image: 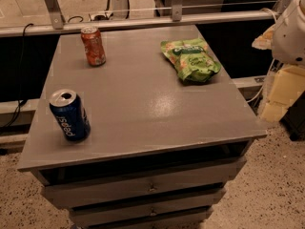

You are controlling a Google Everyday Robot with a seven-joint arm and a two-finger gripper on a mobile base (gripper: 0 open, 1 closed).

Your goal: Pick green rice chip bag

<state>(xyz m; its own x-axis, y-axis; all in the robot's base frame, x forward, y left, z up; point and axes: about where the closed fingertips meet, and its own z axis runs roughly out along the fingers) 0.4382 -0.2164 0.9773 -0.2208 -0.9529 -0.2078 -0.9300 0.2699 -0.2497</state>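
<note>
The green rice chip bag [190,58] lies flat on the far right part of the grey cabinet top [143,104]. It is a glossy light-green pouch with a darker green label and white lettering. My gripper [280,97] shows as pale yellow parts at the right edge of the camera view. It hangs below the white arm housing [290,30], off the cabinet's right side and well to the right of the bag. It holds nothing that I can see.
An orange soda can [93,46] stands at the far left of the top. A blue Pepsi can [69,114] stands near the front left edge. Drawers [147,187] sit below the top. A metal rail [143,22] runs behind the cabinet, over speckled floor [281,185].
</note>
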